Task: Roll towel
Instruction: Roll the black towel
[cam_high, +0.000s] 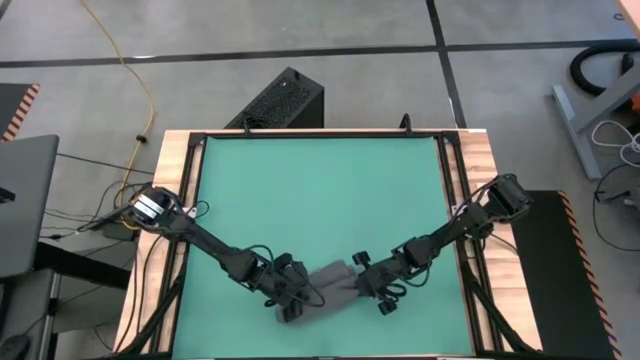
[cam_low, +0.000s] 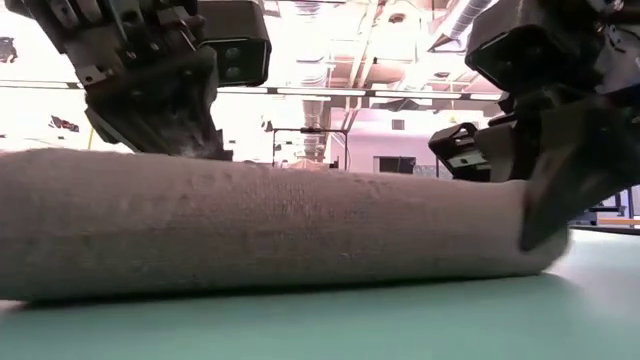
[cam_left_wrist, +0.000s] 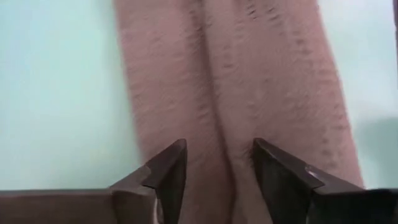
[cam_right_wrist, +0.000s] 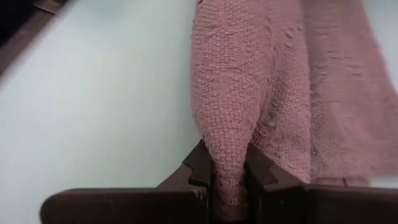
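The towel (cam_high: 335, 283) lay rolled into a thick grey cylinder on the teal mat (cam_high: 320, 200) that covered the worktop (cam_high: 172, 150), stretched between the two hands near the mat's front edge. In the low view the roll (cam_low: 270, 225) ran as one long bolster across the mat, its far end tucked under the dark body of one arm.

The left hand (cam_left_wrist: 216, 163) sat at its end of the roll, its two dark fingers (cam_left_wrist: 168, 169) standing apart with the cloth running between and ahead of them. The towel (cam_left_wrist: 236, 93) showed there as two rounded folds with a crease down the middle, extending straight away from the hand. Whether the finger pads pressed the fabric on either side could not be made out; a gap showed beside at least one of them.

The right hand (cam_right_wrist: 229, 171) was at the opposite end, its fingers drawn close together and clamped on a pinched ridge of the towel (cam_right_wrist: 236, 93). The cloth bulged out just ahead of the fingertips, and a flatter layer lay beside that bulge, away from the hand.

From above, the left hand (cam_high: 290, 295) and right hand (cam_high: 372, 280) faced each other across the roll, both arms reaching in from the worktop's sides.
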